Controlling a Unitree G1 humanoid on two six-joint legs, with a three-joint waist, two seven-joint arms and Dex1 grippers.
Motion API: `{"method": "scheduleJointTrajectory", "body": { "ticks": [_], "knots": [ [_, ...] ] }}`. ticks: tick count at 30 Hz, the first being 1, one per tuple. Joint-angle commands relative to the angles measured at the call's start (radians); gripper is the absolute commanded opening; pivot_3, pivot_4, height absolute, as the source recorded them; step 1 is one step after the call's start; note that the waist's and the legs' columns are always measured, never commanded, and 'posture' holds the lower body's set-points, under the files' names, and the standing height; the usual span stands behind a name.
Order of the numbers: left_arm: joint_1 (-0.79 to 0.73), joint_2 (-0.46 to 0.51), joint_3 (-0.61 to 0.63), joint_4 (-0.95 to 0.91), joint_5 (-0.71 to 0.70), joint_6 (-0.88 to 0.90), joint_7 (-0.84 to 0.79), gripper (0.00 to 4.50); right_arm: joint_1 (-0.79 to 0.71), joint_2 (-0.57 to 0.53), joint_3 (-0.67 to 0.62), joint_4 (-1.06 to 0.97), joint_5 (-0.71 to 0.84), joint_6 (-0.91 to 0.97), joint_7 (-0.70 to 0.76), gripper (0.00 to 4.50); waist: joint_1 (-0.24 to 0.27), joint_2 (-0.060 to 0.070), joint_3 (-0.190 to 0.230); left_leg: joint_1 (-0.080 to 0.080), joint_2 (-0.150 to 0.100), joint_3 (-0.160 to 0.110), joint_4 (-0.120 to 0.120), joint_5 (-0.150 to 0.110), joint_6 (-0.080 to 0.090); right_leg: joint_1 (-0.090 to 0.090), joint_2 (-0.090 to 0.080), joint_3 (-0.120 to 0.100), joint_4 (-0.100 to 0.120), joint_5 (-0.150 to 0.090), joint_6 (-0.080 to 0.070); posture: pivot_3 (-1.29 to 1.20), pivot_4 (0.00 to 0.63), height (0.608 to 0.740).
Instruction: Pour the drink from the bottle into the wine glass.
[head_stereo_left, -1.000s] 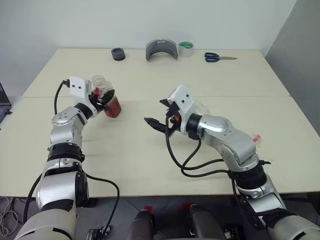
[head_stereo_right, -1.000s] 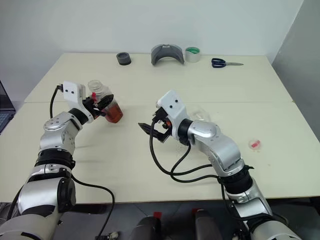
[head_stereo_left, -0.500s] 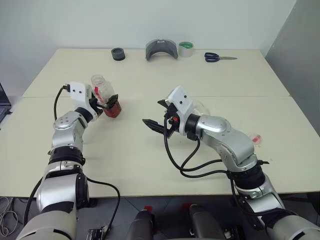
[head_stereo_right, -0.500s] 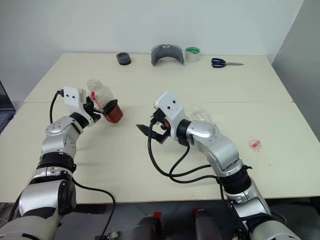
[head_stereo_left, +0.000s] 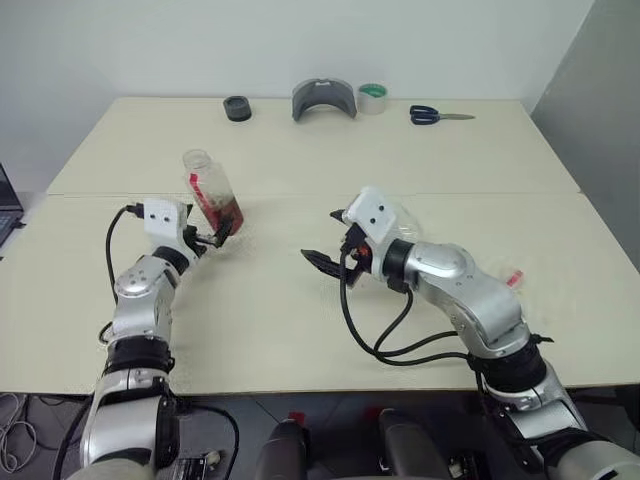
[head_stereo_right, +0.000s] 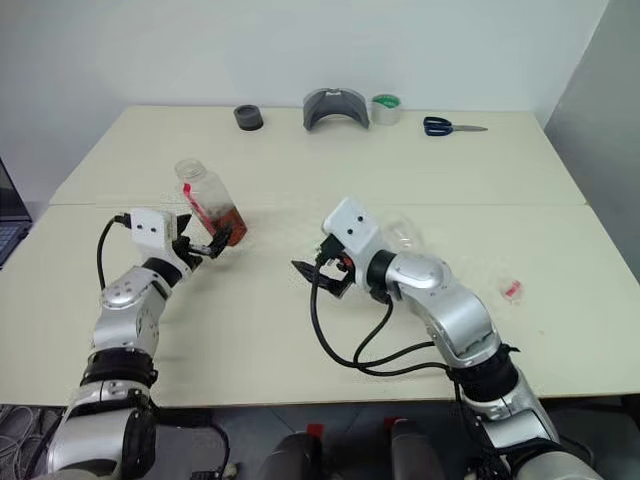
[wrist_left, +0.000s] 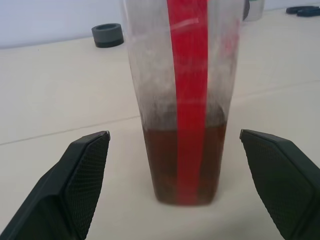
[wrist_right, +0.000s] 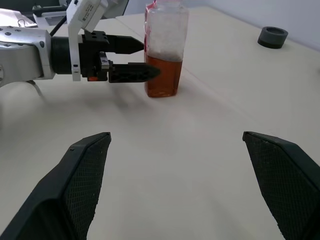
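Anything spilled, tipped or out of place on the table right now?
No spill visible. The clear plastic bottle with red label strip stands upright, uncapped. The clear wine glass sits low behind the right arm, possibly on its side; mostly hidden, so unsure.

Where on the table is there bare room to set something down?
Bare: between the bottle and the right tool, and the middle band before the back row. Crowded: the back edge with black ring, grey holder, tape, scissors.

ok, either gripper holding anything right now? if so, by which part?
Nothing is held. The left gripper is open, its fingers standing clear on either side of the upright bottle on the table. The right gripper is open and empty.
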Motion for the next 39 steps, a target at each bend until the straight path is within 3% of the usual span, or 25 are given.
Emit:
{"method": "scheduleJointTrajectory", "body": {
  "ticks": [1, 12, 19, 27, 39],
  "knots": [
    [0.056, 0.004, 0.019, -0.152, -0.009, 0.021, 0.024, 4.49, 0.018, -0.030, -0.031, -0.112, 0.009, 0.028, 0.003, 4.50, 0.000, 0.000, 0.000, 0.000, 0.000, 0.000, 0.000, 0.000, 0.000, 0.000, 0.000, 0.000, 0.000, 0.000, 0.000, 0.00, 0.150, 0.740],
    [0.358, 0.056, -0.053, -0.615, -0.115, 0.238, -0.188, 4.49, 0.052, -0.225, -0.297, -0.245, 0.120, 0.302, -0.001, 4.50, 0.006, 0.000, 0.000, 0.000, 0.001, 0.001, -0.001, 0.000, 0.000, 0.001, 0.000, 0.000, -0.001, 0.000, 0.000, 0.00, 0.150, 0.740],
    [0.316, 0.058, -0.213, -0.701, -0.107, 0.261, -0.344, 4.49, -0.056, -0.376, -0.348, -0.059, 0.190, 0.510, 0.086, 4.50, 0.011, 0.000, 0.000, 0.001, -0.001, 0.003, -0.001, 0.000, 0.000, 0.002, 0.001, 0.000, -0.002, 0.000, 0.000, 0.00, 0.150, 0.740],
    [0.201, 0.056, -0.319, -0.650, -0.074, 0.186, -0.487, 4.49, -0.252, -0.508, -0.173, 0.350, 0.219, 0.523, 0.317, 4.50, 0.005, 0.001, 0.000, 0.001, -0.001, 0.004, -0.001, 0.000, 0.001, 0.003, 0.002, 0.001, -0.003, 0.000, 0.000, 0.00, 0.150, 0.740],
    [0.151, 0.017, -0.362, -0.583, -0.040, 0.102, -0.535, 4.49, -0.546, -0.416, 0.124, 0.906, 0.060, 0.362, 0.605, 4.50, 0.001, 0.001, 0.001, 0.001, 0.000, 0.003, -0.001, 0.000, 0.001, 0.002, 0.002, 0.000, -0.003, 0.000, 0.000, 0.00, 0.150, 0.740]
  ]
}}
